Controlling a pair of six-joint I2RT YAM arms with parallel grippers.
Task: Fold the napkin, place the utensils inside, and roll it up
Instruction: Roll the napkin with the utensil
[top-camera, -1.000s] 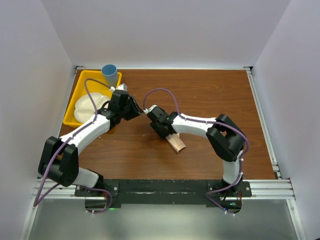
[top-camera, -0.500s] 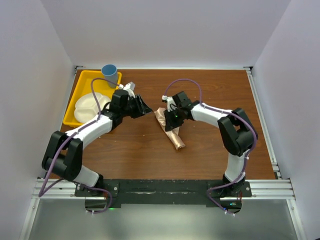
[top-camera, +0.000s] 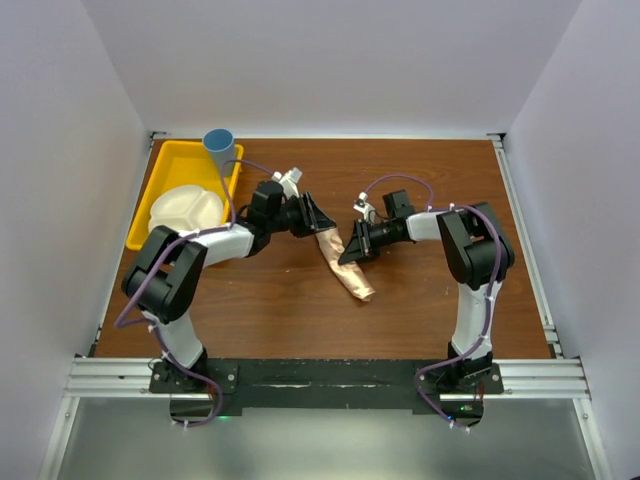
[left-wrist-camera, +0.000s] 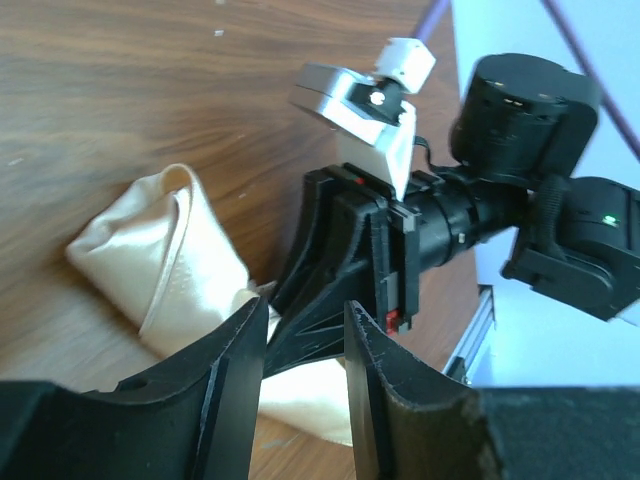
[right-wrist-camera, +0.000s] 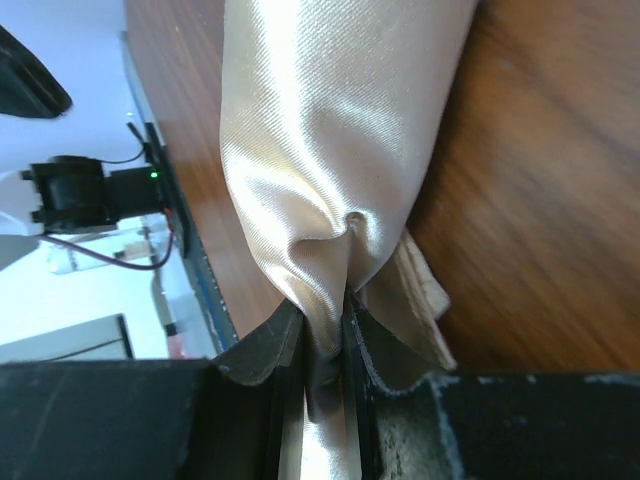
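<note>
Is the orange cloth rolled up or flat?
Rolled up: the shiny peach-orange cloth napkin lies as a narrow bundle on the wooden table, not spread flat.

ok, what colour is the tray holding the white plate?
Plain bright yellow. The tray shows best in the top external view.

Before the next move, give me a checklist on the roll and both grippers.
1. Right gripper pinching the napkin: ok, cloth is clamped between its fingers.
2. Left gripper open, nothing between its fingers: ok.
3. Napkin rolled: ok, it lies on the table as a roll.
4. Fork inside the roll: cannot tell, no fork shows.
5. Gap between the two grippers: cannot tell, they stand very close together by the roll.
</note>
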